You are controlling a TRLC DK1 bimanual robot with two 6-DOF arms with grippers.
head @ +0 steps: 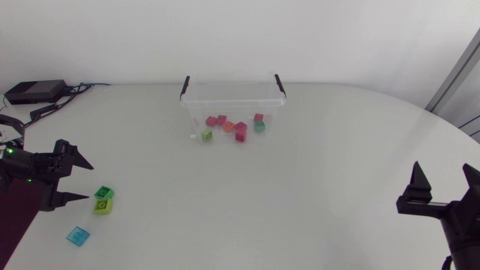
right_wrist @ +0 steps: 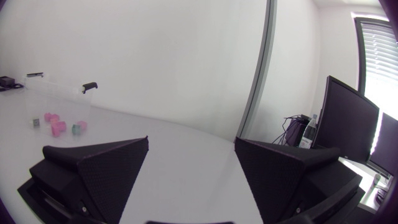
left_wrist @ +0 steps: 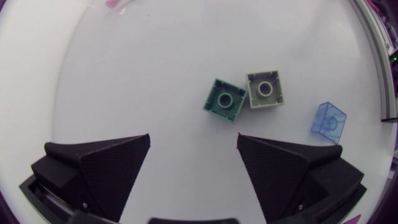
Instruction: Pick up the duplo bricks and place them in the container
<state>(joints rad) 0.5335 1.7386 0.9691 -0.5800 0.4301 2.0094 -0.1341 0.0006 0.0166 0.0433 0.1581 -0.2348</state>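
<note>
the left gripper (left_wrist: 194, 140) is held wide open, empty, just short of the green brick (left_wrist: 224, 101); a yellow-green brick (left_wrist: 266, 89) is set just beside it, a clear blue brick (left_wrist: 329, 122) near – all well apart from the container (head: 232, 97). the right gripper (head: 444, 176) is spread open too. all three are judged light, rigid, slick – best pinched across flat opposite walls

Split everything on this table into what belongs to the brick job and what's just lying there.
Job: green brick, yellow-green brick, clear blue brick, clear container, bricks inside it.
Lying about: black box, cables.
</note>
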